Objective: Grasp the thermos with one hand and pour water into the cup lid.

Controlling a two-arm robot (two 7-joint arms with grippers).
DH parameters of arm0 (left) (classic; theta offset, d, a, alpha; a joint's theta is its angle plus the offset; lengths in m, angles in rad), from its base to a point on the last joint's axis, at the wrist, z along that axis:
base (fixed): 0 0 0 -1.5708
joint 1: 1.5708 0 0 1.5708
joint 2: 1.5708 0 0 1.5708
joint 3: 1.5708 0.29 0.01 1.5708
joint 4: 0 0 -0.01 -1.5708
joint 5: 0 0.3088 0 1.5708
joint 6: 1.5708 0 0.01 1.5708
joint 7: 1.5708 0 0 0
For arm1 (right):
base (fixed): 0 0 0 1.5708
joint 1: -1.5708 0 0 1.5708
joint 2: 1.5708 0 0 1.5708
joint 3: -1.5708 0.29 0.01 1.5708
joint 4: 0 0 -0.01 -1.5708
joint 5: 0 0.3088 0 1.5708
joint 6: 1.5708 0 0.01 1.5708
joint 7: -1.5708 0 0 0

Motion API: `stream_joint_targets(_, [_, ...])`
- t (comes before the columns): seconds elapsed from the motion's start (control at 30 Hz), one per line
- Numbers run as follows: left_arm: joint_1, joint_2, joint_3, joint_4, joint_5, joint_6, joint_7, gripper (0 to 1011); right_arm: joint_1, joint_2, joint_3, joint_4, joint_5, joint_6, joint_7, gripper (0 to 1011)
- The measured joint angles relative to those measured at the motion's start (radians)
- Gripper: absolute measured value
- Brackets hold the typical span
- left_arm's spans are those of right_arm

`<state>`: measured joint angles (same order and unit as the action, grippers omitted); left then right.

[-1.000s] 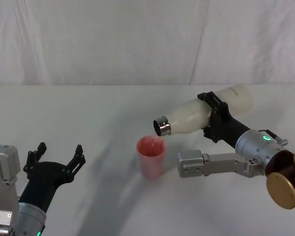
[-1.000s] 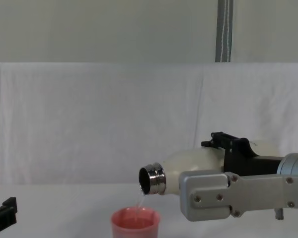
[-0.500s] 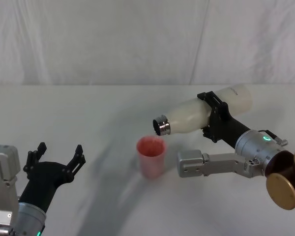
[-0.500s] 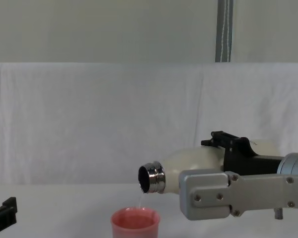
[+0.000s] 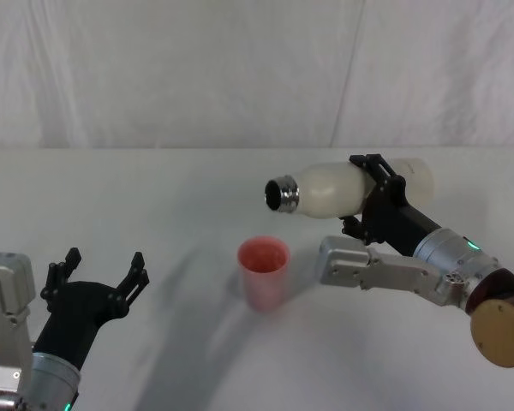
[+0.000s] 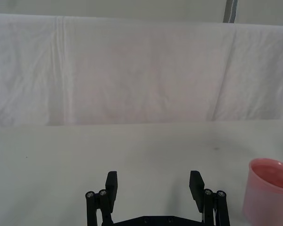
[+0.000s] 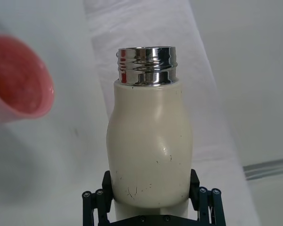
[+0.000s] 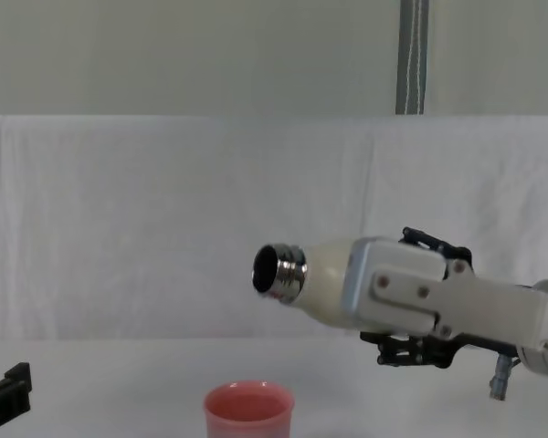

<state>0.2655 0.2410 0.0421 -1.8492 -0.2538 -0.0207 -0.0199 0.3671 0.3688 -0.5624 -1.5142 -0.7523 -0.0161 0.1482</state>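
Right gripper (image 5: 370, 193) holds the thermos (image 5: 330, 188) in the air, jaws clamped on its cream body at mid-length, one on each side in the right wrist view. Thermos lies close to horizontal, steel neck (image 8: 279, 271) slightly raised and open mouth pointing toward the robot's left; it hangs above and a little to the right of the cup lid (image 5: 263, 272). Cup lid stands upright on the white surface (image 5: 154, 197), below and just left of the thermos mouth, well apart from it in height. No stream shows between mouth and cup lid; the pink interior looks glossy in the right wrist view, but a water level cannot be told. A faint grey mark sits on the thermos near its base end in the head view, too small to read; no other writing legible, only small dark scuffs on the body. Left gripper (image 5: 98, 272) hovers low, well to the left of the cup lid, jaws apart with nothing between them.
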Motion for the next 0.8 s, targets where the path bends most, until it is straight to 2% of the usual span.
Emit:
stream_joint_targets(0.17, [0.000, 0.000, 0.000, 0.000, 0.000, 0.000, 0.000, 1001, -0.022, -0.020, 0.037, 0.000, 0.075, -0.014, 0.001, 950])
stream_joint_targets(0.2, [0.000, 0.000, 0.000, 0.000, 0.000, 0.000, 0.000, 1001, -0.031, -0.029, 0.052, 0.000, 0.105, -0.017, 0.007, 950])
stream_joint_targets(0.23, [0.000, 0.000, 0.000, 0.000, 0.000, 0.000, 0.000, 1001, -0.031, -0.029, 0.052, 0.000, 0.105, -0.017, 0.007, 950])
stream_joint_targets(0.3, [0.000, 0.000, 0.000, 0.000, 0.000, 0.000, 0.000, 1001, -0.049, -0.045, 0.082, -0.005, 0.171, -0.022, 0.020, 950])
stream_joint_targets(0.43, [0.000, 0.000, 0.000, 0.000, 0.000, 0.000, 0.000, 1001, -0.066, -0.060, 0.109, -0.011, 0.229, -0.028, 0.028, 950])
stream_joint_targets(0.53, [0.000, 0.000, 0.000, 0.000, 0.000, 0.000, 0.000, 1001, -0.085, -0.079, 0.145, -0.017, 0.297, -0.034, 0.032, 950])
stream_joint_targets(0.57, [0.000, 0.000, 0.000, 0.000, 0.000, 0.000, 0.000, 1001, -0.085, -0.079, 0.145, -0.017, 0.297, -0.034, 0.032, 950])
stream_joint_targets(0.73, [0.000, 0.000, 0.000, 0.000, 0.000, 0.000, 0.000, 1001, -0.111, -0.109, 0.202, -0.022, 0.413, -0.049, 0.046, 950])
stream_joint_targets(0.77, [0.000, 0.000, 0.000, 0.000, 0.000, 0.000, 0.000, 1001, -0.111, -0.109, 0.202, -0.022, 0.413, -0.049, 0.046, 950])
stream_joint_targets(0.8, [0.000, 0.000, 0.000, 0.000, 0.000, 0.000, 0.000, 1001, -0.118, -0.116, 0.216, -0.024, 0.442, -0.054, 0.051, 950])
